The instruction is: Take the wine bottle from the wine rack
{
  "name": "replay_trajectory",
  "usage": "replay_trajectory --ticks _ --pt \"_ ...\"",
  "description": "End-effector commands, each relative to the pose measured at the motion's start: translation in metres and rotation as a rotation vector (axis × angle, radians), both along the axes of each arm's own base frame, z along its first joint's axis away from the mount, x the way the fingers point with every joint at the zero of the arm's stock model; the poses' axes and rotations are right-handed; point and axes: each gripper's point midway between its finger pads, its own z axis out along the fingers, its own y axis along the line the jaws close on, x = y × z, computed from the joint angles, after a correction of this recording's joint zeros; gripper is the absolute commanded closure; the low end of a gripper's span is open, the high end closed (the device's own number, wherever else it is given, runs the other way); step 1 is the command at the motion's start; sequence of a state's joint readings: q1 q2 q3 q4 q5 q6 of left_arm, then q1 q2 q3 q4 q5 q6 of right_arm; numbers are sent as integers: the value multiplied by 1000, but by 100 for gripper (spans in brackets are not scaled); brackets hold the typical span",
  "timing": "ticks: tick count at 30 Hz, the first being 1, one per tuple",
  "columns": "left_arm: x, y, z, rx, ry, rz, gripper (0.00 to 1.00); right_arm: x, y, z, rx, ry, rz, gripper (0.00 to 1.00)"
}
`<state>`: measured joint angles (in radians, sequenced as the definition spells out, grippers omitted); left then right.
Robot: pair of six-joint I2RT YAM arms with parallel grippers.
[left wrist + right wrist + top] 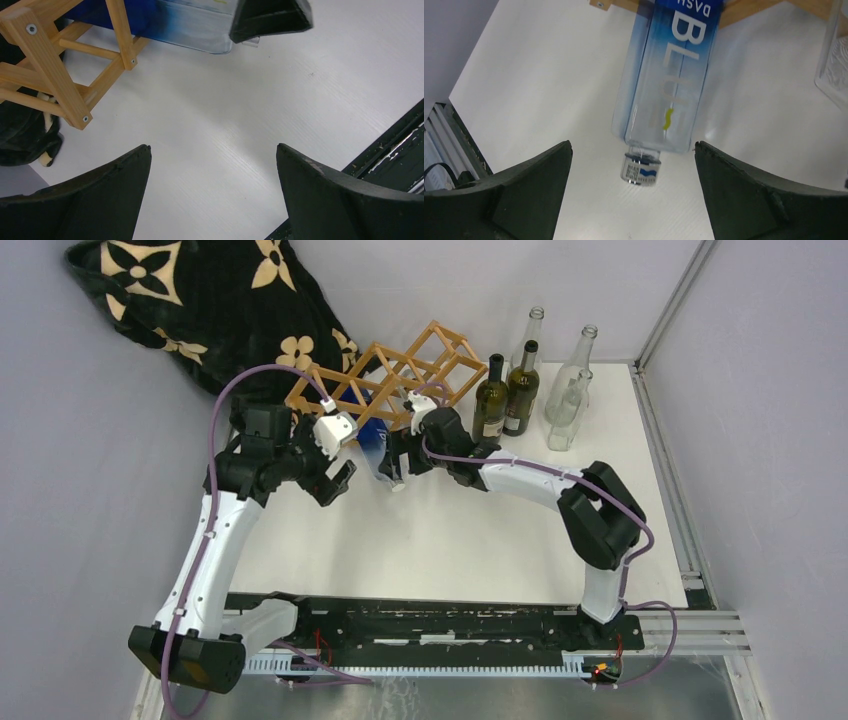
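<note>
Left gripper [212,150] hovers over the table [225,100], fingers spread wide, holding nothing; the wine rack [47,67] sits at its 10 o'clock; the wine bottle [664,80], blue fading to clear, slants out of a lower cell, neck toward 6 o'clock in the top view; the right gripper [633,144] faces that neck, fingers wide apart, not touching. Probably glass: stiff, slick, breakable, body-heavy; take the shoulder beside the neck.

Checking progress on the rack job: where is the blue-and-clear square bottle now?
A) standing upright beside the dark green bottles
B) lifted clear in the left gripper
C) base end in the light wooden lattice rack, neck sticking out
C: the blue-and-clear bottle has its base end among the wooden rack sticks, capped neck pointing out.
</note>
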<state>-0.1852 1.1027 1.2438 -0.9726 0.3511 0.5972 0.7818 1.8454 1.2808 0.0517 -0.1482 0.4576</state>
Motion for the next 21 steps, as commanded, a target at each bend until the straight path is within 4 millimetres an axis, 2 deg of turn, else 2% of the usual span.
replay_trajectory --ticks 1,4,7,10,14,21 --pt "-13 3 -5 48 -40 -93 0 33 31 38 117 -74 -35 2" --pt "-19 5 -12 67 -33 -111 0 49 36 21 100 -57 -64 2" --pt "-25 3 -13 66 -32 -143 0 65 36 -1 69 -29 -102 2" --pt "-31 1 -12 62 -41 -175 0 78 41 -13 73 1 -114 2" --pt "-36 1 -14 69 -38 -196 0 82 54 -22 101 37 -94 2" --pt "-38 1 -15 84 -71 -232 0 76 69 -36 183 106 -68 2"
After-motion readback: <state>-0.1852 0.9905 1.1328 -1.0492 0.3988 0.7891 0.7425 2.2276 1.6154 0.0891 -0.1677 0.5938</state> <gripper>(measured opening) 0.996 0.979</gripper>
